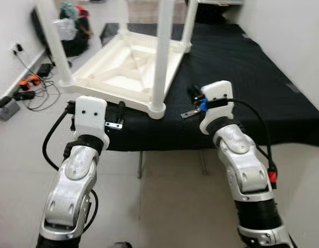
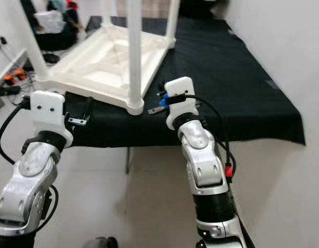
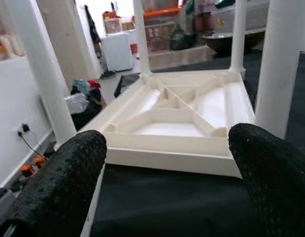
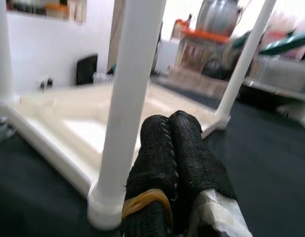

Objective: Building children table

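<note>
Black-covered bench (image 1: 262, 88): upturned white table (image 1: 129, 70); cables (image 1: 30, 90) on floor.

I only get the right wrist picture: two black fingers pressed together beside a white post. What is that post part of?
Observer: It is a leg of a white table lying upside down on a black-covered bench, legs pointing up.
Operator: Is the other arm busy?
Observer: The left gripper hangs open in front of the table's near edge, holding nothing.
Operator: And where is my gripper?
Observer: The right gripper sits shut over the black cover, just right of the nearest leg.
</note>
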You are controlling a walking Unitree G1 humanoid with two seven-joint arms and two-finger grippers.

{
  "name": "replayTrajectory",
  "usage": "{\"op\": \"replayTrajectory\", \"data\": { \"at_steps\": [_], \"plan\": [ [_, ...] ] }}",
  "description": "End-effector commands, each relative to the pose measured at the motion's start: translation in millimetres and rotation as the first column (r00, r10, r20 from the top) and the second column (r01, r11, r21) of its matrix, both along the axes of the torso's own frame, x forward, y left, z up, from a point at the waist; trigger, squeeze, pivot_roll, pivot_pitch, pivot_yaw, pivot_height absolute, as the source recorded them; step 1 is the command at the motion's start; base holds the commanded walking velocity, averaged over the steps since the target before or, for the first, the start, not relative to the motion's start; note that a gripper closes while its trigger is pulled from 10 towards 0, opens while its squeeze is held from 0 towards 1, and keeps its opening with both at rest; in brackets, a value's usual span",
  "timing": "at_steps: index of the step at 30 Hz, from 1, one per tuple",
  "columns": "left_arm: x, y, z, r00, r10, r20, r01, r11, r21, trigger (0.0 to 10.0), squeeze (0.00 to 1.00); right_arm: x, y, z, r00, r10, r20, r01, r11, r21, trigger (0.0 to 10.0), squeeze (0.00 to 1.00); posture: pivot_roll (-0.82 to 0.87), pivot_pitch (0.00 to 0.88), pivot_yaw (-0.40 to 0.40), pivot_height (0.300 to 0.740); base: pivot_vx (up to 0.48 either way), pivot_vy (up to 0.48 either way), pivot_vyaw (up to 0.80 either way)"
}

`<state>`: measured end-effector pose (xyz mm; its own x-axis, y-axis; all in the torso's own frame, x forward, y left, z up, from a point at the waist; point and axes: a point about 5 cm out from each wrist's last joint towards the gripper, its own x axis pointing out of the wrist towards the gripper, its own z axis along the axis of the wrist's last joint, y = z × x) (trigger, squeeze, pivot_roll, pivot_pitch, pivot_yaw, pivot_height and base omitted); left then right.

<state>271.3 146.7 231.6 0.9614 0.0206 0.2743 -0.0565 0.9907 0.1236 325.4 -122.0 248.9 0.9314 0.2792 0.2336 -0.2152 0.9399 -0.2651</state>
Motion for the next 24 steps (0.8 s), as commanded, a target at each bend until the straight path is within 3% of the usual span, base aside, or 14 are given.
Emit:
{"op": "replayTrajectory", "data": {
  "at_steps": [1, 4, 7, 8, 9, 10, 11, 17, 22, 23, 24],
  "plan": [
    [1.2, 0.9, 4, 1.000, 0.005, 0.010, -0.006, 1.000, 0.014, 10.0, 0.00, 1.9, -8.0, 3, 1.000, -0.029, 0.011, 0.029, 0.999, 0.030, 10.0, 0.00, 0.00, 0.077, -0.036, 0.740, 0.000, 0.000, 0.00],
    [2.6, 3.0, 11, 0.999, 0.012, 0.036, -0.013, 1.000, 0.014, 10.0, 0.00, 3.9, -9.4, 15, 0.998, -0.022, 0.064, 0.018, 0.998, 0.061, 10.0, 0.00, 0.00, 0.074, -0.036, 0.740, 0.000, 0.000, 0.00],
    [5.3, 4.1, 22, 0.997, 0.019, 0.074, -0.020, 1.000, 0.013, 10.0, 0.00, 11.0, -14.7, 52, 0.978, -0.066, 0.197, 0.035, 0.987, 0.157, 10.0, 0.00, 0.00, 0.072, -0.034, 0.740, 0.000, 0.000, 0.00],
    [5.3, 4.1, 22, 0.997, 0.019, 0.074, -0.020, 1.000, 0.013, 10.0, 0.00, 11.0, -14.7, 52, 0.978, -0.066, 0.197, 0.035, 0.987, 0.157, 10.0, 0.00, 0.00, 0.072, -0.034, 0.740, 0.000, 0.000, 0.00],
    [5.6, 3.9, 24, 0.997, 0.018, 0.079, -0.019, 1.000, 0.013, 10.0, 0.00, 12.3, -16.2, 57, 0.975, -0.077, 0.208, 0.040, 0.983, 0.180, 10.0, 0.89, 0.00, 0.075, -0.034, 0.740, 0.000, 0.000, 0.00],
    [5.8, 3.8, 25, 0.997, 0.017, 0.081, -0.018, 1.000, 0.013, 10.0, 0.00, 13.2, -17.5, 60, 0.973, -0.085, 0.213, 0.040, 0.978, 0.204, 10.0, 0.89, 0.00, 0.075, -0.034, 0.740, 0.000, 0.000, 0.00],
    [6.0, 3.8, 26, 0.996, 0.016, 0.086, -0.017, 1.000, 0.015, 10.0, 0.00, 15.6, -19.2, 68, 0.969, -0.088, 0.232, 0.036, 0.975, 0.218, 10.0, 1.00, 0.01, 0.081, -0.035, 0.740, 0.000, 0.000, 0.00],
    [7.0, 3.6, 26, 0.996, 0.012, 0.085, -0.014, 1.000, 0.019, 10.0, 0.00, 21.8, -19.7, 88, 0.965, -0.035, 0.261, -0.040, 0.961, 0.273, 10.0, 1.00, 0.01, 0.080, -0.039, 0.740, 0.000, 0.000, 0.00],
    [6.3, 2.8, 24, 0.997, 0.007, 0.071, -0.008, 1.000, 0.017, 10.0, 0.00, 29.6, -15.1, 97, 0.968, 0.035, 0.247, -0.099, 0.962, 0.254, 10.0, 1.00, 0.01, 0.090, -0.038, 0.740, 0.000, 0.000, 0.00],
    [6.2, 2.6, 24, 0.998, 0.006, 0.070, -0.007, 1.000, 0.015, 10.0, 0.00, 32.4, -13.3, 99, 0.971, 0.049, 0.234, -0.113, 0.957, 0.266, 10.0, 0.56, 0.01, 0.090, -0.038, 0.740, 0.000, 0.000, 0.00],
    [6.1, 2.2, 24, 0.998, 0.005, 0.070, -0.006, 1.000, 0.013, 10.0, 0.00, 34.3, -11.8, 102, 0.971, 0.054, 0.232, -0.118, 0.955, 0.273, 10.0, 0.00, 0.01, 0.091, -0.038, 0.740, 0.000, 0.000, 0.00]
  ]
}}
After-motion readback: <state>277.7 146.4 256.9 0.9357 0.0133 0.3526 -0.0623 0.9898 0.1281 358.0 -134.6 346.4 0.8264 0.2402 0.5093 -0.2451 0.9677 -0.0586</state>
